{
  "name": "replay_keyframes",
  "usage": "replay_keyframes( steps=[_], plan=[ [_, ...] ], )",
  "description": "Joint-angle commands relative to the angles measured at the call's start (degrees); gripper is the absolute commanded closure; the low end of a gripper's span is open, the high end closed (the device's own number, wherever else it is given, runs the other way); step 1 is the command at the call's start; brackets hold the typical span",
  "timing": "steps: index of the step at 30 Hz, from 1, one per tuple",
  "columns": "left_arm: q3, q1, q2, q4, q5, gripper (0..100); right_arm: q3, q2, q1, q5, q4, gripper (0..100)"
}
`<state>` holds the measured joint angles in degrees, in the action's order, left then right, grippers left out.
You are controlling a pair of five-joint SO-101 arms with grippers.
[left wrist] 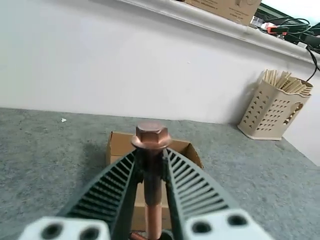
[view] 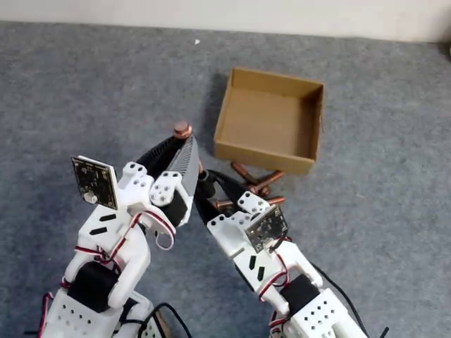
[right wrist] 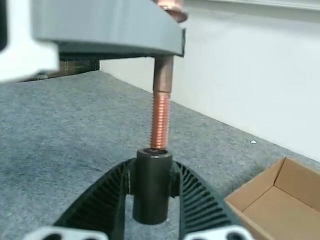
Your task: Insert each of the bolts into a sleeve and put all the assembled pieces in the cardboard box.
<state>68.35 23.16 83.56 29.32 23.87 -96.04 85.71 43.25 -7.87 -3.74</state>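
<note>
My left gripper (left wrist: 150, 167) is shut on a copper bolt (left wrist: 151, 150), held upright with its hex head above the fingers; the bolt's head (view: 182, 129) sits at the tip of the raised left gripper (view: 184, 151) in the high view. Directly below, my right gripper (right wrist: 151, 187) is shut on a black sleeve (right wrist: 151, 185), also upright. The bolt's threaded end (right wrist: 160, 122) is still just outside the sleeve's top opening. The sleeve (view: 205, 177) sits under the left fingers in the high view. The cardboard box (view: 270, 120) stands open just beyond both grippers.
Several loose copper bolts (view: 255, 182) lie in a pile on the grey carpet between the box and the right arm. A beige perforated holder (left wrist: 274, 110) with sticks stands by the white wall far behind the box.
</note>
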Motion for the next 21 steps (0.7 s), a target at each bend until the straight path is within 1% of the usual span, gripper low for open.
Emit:
replay_keyframes(
  steps=[1, 3, 7, 15, 21],
  plan=[
    [-1.1, 4.6, -0.1, 0.1, -3.3, 99, -6.2, 1.0, -1.4, -0.3, -2.7, 99.4],
    [-1.1, 5.0, -0.1, 0.6, -4.6, 99, -6.2, 0.9, -1.8, -0.3, -2.7, 99.4],
    [-0.7, 4.4, -0.1, 1.1, -4.7, 99, -6.2, 0.9, -1.9, -0.3, -2.7, 99.4],
    [-0.7, 4.5, -0.1, 8.6, -4.7, 99, -6.2, 1.0, -2.0, -0.3, -2.7, 99.4],
    [-0.9, 4.4, -0.1, 8.7, -4.7, 99, -6.2, 0.7, -2.0, -0.5, -2.5, 99.4]
  ],
)
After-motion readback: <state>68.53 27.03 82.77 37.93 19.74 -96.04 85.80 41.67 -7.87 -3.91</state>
